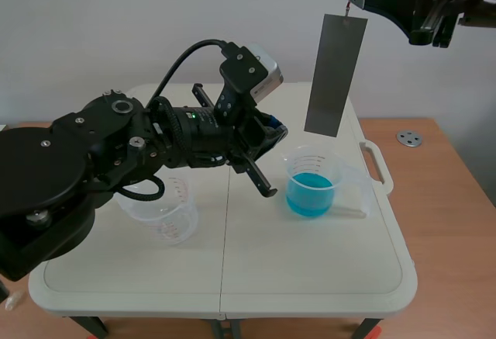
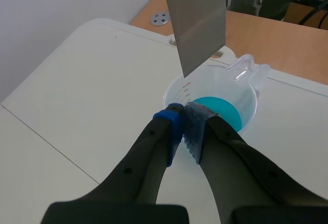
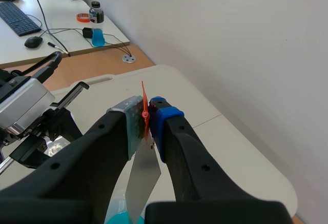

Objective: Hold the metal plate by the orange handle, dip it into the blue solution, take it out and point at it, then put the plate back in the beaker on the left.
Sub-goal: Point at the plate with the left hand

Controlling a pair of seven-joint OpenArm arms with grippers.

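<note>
The right fingers (image 3: pixel 165 117) clamp the orange handle (image 3: pixel 145 110), and the metal plate (image 1: pixel 335 75) hangs tilted in the air above the beaker of blue solution (image 1: pixel 313 185) near the desk's (image 1: pixel 310 269) right edge. The left fingers (image 2: pixel 168 124), closed together on nothing, sit beside that beaker's rim. An empty beaker (image 1: pixel 167 216) stands toward the left edge.

We find the clear plastic beaker of blue solution (image 1: pixel 313 188) right of centre on the white folding table (image 1: pixel 310 277). The empty clear plastic beaker (image 1: pixel 167 219) stands well to its left. The flat grey metal plate (image 1: pixel 335 75) hangs above the first, clear of the liquid, its thin orange handle (image 3: pixel 143 100) pinched in the right gripper (image 1: pixel 350 1). The left gripper (image 1: pixel 269 190), fingers together, sits just beside that beaker's left rim.
</note>
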